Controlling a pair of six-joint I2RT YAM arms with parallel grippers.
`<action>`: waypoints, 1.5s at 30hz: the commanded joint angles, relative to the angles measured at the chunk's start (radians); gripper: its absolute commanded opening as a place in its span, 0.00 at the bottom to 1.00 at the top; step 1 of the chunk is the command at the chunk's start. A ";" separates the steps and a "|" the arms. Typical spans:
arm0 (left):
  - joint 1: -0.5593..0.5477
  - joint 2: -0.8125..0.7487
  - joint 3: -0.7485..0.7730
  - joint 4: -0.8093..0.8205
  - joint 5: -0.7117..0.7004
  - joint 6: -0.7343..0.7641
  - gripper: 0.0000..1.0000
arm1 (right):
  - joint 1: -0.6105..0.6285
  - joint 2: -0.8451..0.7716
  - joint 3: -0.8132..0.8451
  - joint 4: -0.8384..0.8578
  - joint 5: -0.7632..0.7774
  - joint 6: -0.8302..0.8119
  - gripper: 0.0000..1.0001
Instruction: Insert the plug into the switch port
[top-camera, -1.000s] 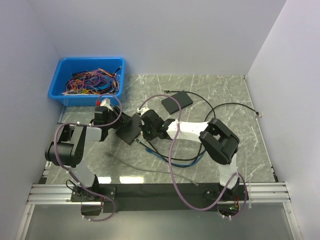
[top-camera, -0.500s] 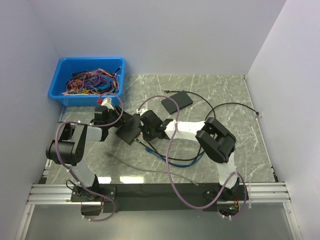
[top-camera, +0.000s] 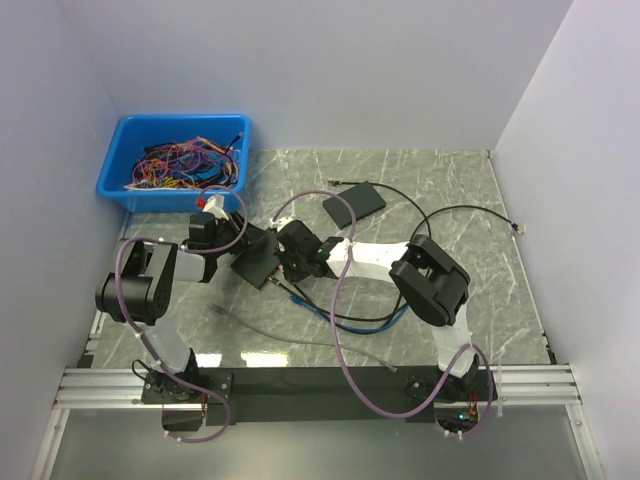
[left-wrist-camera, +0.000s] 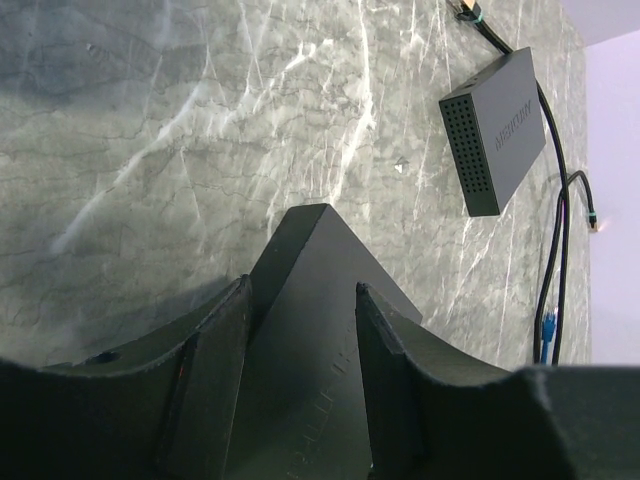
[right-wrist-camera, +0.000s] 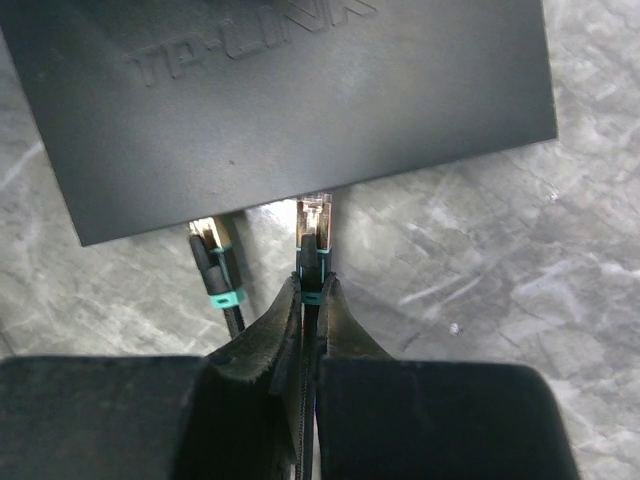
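Over the last second the right arm had barely moved, the right end effector (right-wrist-camera: 312, 290) staying close to the switch (right-wrist-camera: 290, 100), with no clear gap seen between them from above. The right end effector was pinched narrow on the cable just behind the plug (right-wrist-camera: 316, 222), gripping at the teal band with the clear connector sticking out ahead of the fingertips. In the right wrist view the tip of the plug had reached the lower edge of the switch, touching it or only just entering; most of the connector body was still exposed, so I judged it not yet seated. A second plug (right-wrist-camera: 214, 250) sat just beside it on the left, its nose also at the switch's edge and apparently already in a port. The left end effector (left-wrist-camera: 300, 300) was part open at the switch, one finger on each side of the black case, which sat tilted with one corner toward the bench (left-wrist-camera: 150, 120). The approach looked finished and the push was what remained. The plug appeared lined up square with the port face, and the left arm's hold, once closed, should give something to press against. Another black box (left-wrist-camera: 498, 130) lay well apart on the bench, untouched.
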 joint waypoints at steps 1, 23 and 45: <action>-0.010 0.012 0.000 0.042 0.068 0.019 0.51 | 0.015 0.014 0.053 0.021 -0.003 0.001 0.00; -0.080 0.062 0.016 0.043 0.083 0.081 0.50 | 0.017 -0.018 0.009 0.078 -0.043 -0.064 0.00; -0.131 0.129 -0.065 0.170 0.074 0.029 0.48 | -0.017 -0.078 -0.010 0.093 -0.043 -0.042 0.00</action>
